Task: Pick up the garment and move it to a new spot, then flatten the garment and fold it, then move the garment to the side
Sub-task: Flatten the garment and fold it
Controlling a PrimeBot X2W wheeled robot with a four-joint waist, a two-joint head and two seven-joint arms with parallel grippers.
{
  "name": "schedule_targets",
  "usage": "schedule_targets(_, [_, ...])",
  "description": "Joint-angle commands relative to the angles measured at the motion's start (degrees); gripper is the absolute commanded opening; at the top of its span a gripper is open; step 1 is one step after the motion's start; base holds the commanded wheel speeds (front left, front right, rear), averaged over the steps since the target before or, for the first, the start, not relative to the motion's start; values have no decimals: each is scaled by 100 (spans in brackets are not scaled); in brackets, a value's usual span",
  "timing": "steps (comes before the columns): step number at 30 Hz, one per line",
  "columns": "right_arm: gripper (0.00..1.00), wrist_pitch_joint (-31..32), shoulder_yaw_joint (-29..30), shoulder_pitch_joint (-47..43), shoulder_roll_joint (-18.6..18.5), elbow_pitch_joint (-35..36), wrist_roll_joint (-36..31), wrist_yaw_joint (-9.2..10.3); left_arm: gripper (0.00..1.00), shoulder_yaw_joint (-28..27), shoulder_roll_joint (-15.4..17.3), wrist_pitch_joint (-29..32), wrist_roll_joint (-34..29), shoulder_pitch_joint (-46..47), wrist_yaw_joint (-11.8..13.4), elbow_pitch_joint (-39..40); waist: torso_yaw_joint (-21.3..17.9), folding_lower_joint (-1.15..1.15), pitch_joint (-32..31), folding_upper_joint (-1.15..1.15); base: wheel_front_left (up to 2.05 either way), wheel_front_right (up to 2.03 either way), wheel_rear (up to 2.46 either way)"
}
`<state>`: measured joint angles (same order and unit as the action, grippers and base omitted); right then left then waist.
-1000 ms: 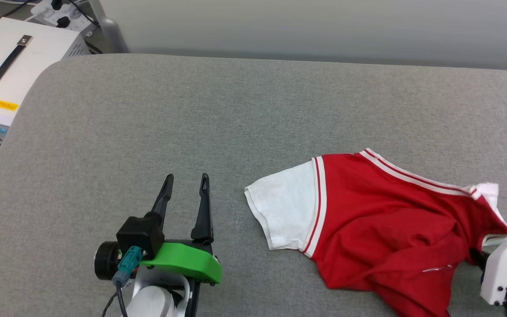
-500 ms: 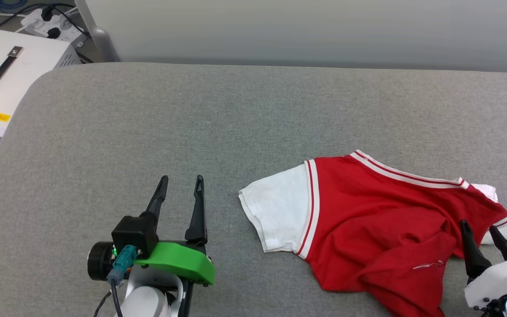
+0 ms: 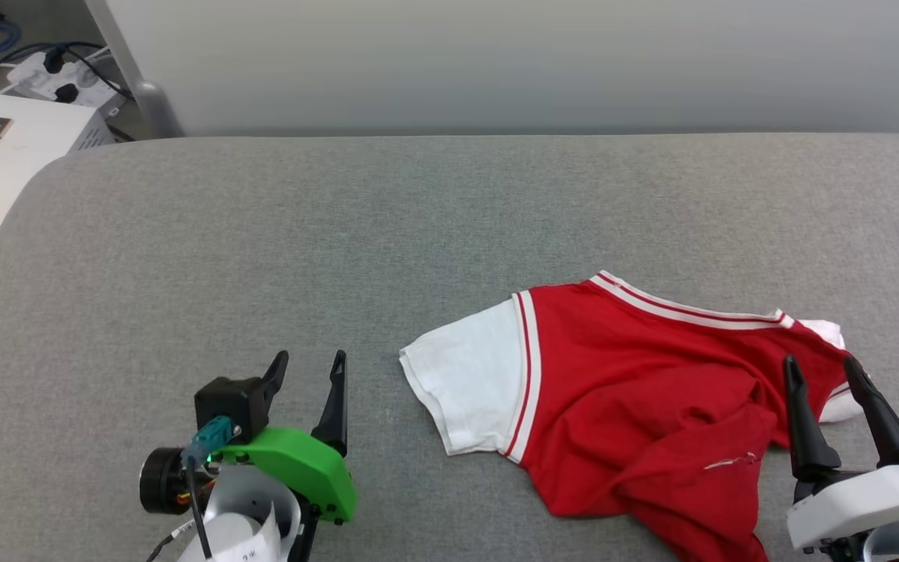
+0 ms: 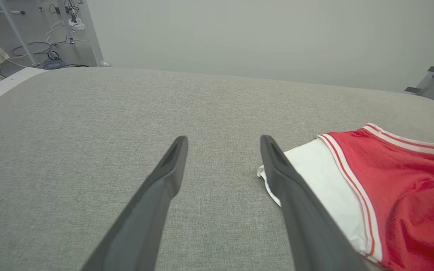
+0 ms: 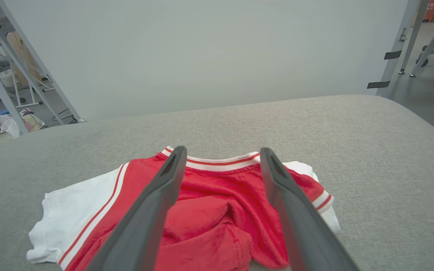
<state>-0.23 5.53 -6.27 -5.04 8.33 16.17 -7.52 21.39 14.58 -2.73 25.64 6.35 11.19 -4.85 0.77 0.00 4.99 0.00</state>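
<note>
Now the right gripper (image 3: 819, 363) has its fingers spread apart, holding nothing, at the right end of the red and white jersey (image 3: 637, 390), which lies rumpled on the grey surface (image 3: 340, 234); the left gripper (image 3: 311, 357), also spread and empty, sits near its left, white end

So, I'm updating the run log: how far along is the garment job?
Done: at most the first move; the garment lies bunched on the grey surface, free of both grippers. In hand: nothing; the right gripper hovers open over its right end, the left gripper open beside the white sleeve. Left: flattening, folding, moving aside.
</note>
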Motion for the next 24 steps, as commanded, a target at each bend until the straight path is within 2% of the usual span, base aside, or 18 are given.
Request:
schedule_targets(1, [100, 11, -62, -35, -5, 98, -55, 3, 100, 9, 47, 99, 72, 157, -63, -43, -159, 0, 112, 0, 0, 0, 0])
schedule_targets(11, [100, 161, -537, 79, -240, 734, -204, 3, 100, 352, 240, 1654, 285, 1251, -534, -986, -695, 0, 551, 0, 0, 0, 0])
schedule_targets(20, [100, 136, -682, 186, -265, 776, -124, 3, 100, 895, 368, 2985, 152, 2085, -933, -1938, -953, 0, 857, 0, 0, 0, 0])
schedule_targets(24, [100, 120, -641, 218, -235, 707, -82, 3, 100, 1275, 410, 3566, 24, 2297, -1230, -2323, -1006, 0, 927, 0, 0, 0, 0])
